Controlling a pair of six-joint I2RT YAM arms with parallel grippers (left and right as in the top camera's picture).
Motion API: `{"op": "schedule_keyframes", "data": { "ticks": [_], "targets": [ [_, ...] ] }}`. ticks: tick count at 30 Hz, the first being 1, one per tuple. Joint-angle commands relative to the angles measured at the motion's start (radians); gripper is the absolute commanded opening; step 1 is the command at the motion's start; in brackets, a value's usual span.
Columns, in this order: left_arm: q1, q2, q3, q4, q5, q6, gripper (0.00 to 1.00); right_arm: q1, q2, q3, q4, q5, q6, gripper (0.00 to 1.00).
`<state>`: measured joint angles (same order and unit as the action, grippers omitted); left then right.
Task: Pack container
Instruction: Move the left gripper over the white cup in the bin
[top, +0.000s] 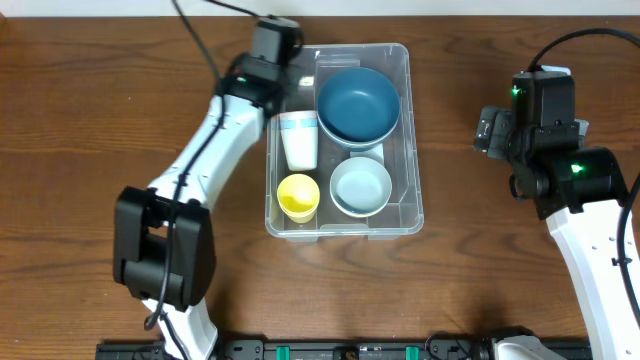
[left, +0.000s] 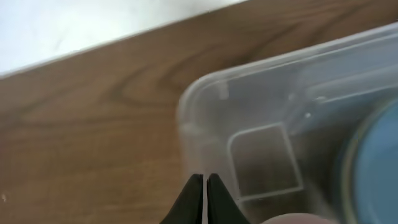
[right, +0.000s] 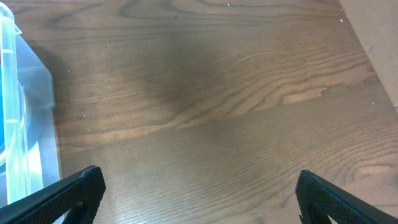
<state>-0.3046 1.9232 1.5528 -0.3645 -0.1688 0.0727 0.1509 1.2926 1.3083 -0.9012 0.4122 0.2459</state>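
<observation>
Wood-grain bench (top: 90, 120) runs under everything you can see, with a pale strip at its far edge. Your container (top: 414, 150) sits mid-bench between the two arms, nearer the far edge. On its base by the far-left corner is a rectangular recess molded into the clear plastic; the wood shows through it.

Four things are inside:
- a dark blue bowl (top: 358, 103) at the far end
- a pale blue bowl (top: 360, 186) in front of it
- a white cup (top: 299, 140) on the left side
- a yellow cup (top: 298, 196) nearer you, just beside the white one

Your left end effector (left: 204, 186) is closed with its fingertips pressed together and nothing between them, over the container's far-left corner. Your right end effector (right: 199, 190) is spread wide and empty, above bare bench to the right of the container.
</observation>
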Motion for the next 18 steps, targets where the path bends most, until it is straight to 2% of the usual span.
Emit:
{"op": "schedule_keyframes", "data": {
  "ticks": [1,7,18],
  "targets": [
    [0.022,0.001,0.003,-0.011,0.066,-0.042,0.06,-0.007,-0.01,0.015,-0.002,0.01,0.008,0.99],
    [0.025,0.002,0.003,-0.039,0.133,-0.041,0.06,-0.007,-0.01,0.015,-0.002,0.01,0.008,0.99],
    [-0.044,0.002,0.003,-0.107,0.139,-0.041,0.06,-0.007,-0.01,0.015,-0.002,0.01,0.008,0.99]
  ]
}}
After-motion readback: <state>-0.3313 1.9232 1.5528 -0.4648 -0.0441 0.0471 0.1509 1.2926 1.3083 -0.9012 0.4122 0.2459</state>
